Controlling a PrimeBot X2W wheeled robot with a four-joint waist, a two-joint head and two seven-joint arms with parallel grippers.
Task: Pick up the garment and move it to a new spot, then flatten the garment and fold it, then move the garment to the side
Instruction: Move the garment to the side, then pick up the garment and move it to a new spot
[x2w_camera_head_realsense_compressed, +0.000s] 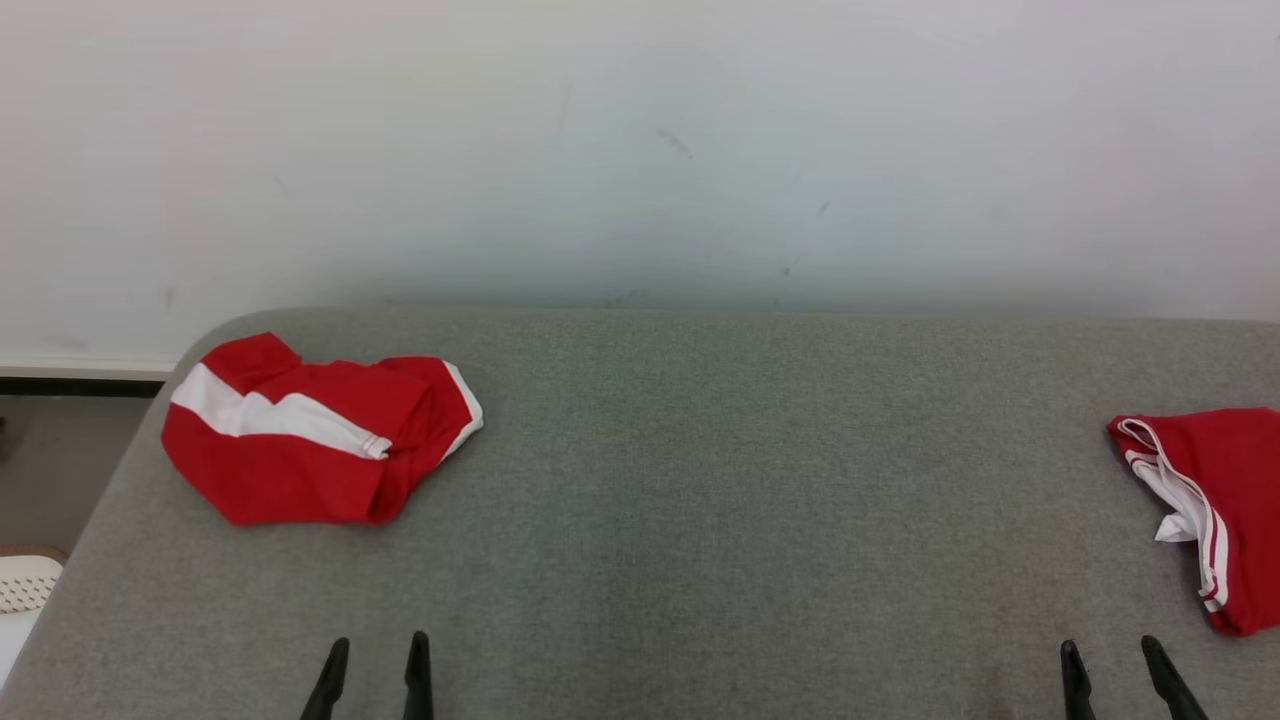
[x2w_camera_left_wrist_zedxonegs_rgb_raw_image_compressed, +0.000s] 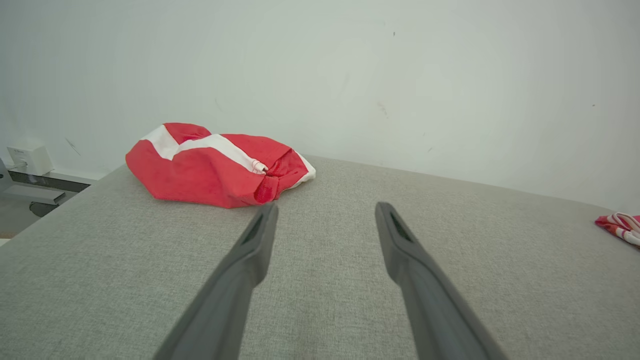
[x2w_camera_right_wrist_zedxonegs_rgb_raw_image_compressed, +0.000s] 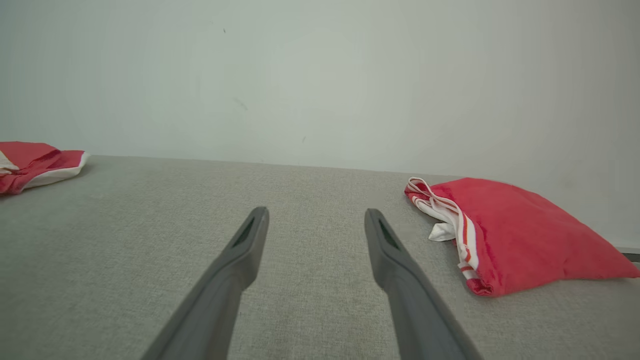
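Grey worktop (x2w_camera_head_realsense_compressed: 700, 480), white wall (x2w_camera_head_realsense_compressed: 640, 150) behind. Both spread wide, empty: left tool (x2w_camera_head_realsense_compressed: 379, 642), right tool (x2w_camera_head_realsense_compressed: 1108, 643). Crumpled garment (x2w_camera_head_realsense_compressed: 310, 435) ahead-left of left tool; pickup not begun, likely needs forward reach.

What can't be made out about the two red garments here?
- Right garment: head view, cut off by the right edge.
- Left garment: all views, folds hide its inside; right wrist view, left edge cuts it off.
- Left gripper and right gripper: head view, bottom edge hides all but fingertips.
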